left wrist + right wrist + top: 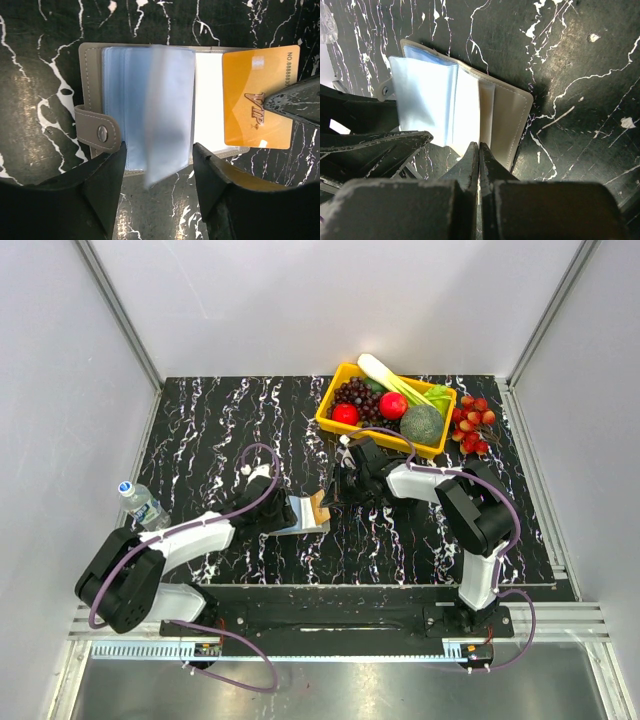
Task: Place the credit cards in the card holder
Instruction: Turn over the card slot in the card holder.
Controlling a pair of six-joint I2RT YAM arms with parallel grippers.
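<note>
The card holder (303,526) lies open on the black marble table, a grey stitched wallet (92,65) with a snap tab and clear blue sleeves. One sleeve (167,115) stands up blurred, its lower edge between the fingers of my left gripper (160,155), which is open and pinches nothing. An orange credit card (250,90) marked VIP lies over the holder's right half, tilted. My right gripper (478,146) is shut on that card's right edge, where its dark finger (297,102) shows. In the right wrist view the card is edge-on, above the holder's cover (507,120).
A yellow basket (338,427) of fruit and vegetables stands at the back right, with a bunch of red fruit (472,425) beside it. A water bottle (143,504) stands at the table's left edge. Both grippers (288,512) (338,495) crowd the holder.
</note>
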